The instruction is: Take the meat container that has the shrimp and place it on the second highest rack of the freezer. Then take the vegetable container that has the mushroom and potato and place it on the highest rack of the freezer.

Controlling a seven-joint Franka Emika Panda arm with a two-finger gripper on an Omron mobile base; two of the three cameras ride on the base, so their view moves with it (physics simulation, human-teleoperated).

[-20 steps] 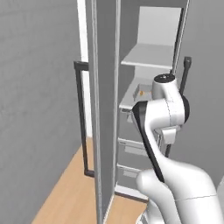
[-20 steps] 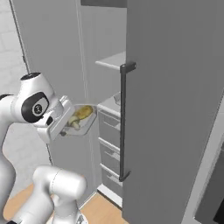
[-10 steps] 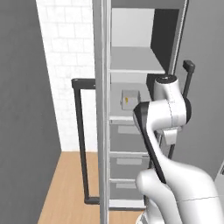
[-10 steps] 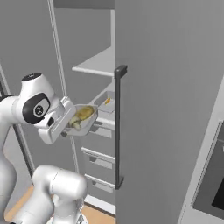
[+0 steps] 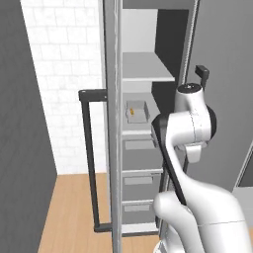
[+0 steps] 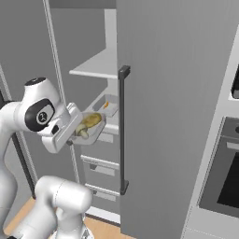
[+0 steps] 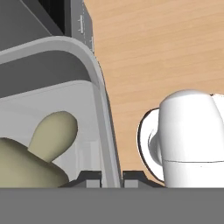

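The freezer's second highest rack (image 5: 141, 124) carries the meat container (image 5: 137, 111) with its orange shrimp, flat on the shelf beyond and to the left of the tool (image 6: 74, 138). The highest rack (image 5: 146, 69) sits above the tool; grey drawers (image 5: 141, 148) stack below it

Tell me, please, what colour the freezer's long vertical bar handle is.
Dark grey, almost black; the handle shows best in the right base view.

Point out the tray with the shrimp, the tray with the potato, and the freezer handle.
Grey shrimp tray (image 5: 137, 112), left base view, floor.
Grey potato tray (image 6: 96, 132), right base view, front rim.
Dark freezer bar handle (image 6: 123, 130), right base view, mid-bar.
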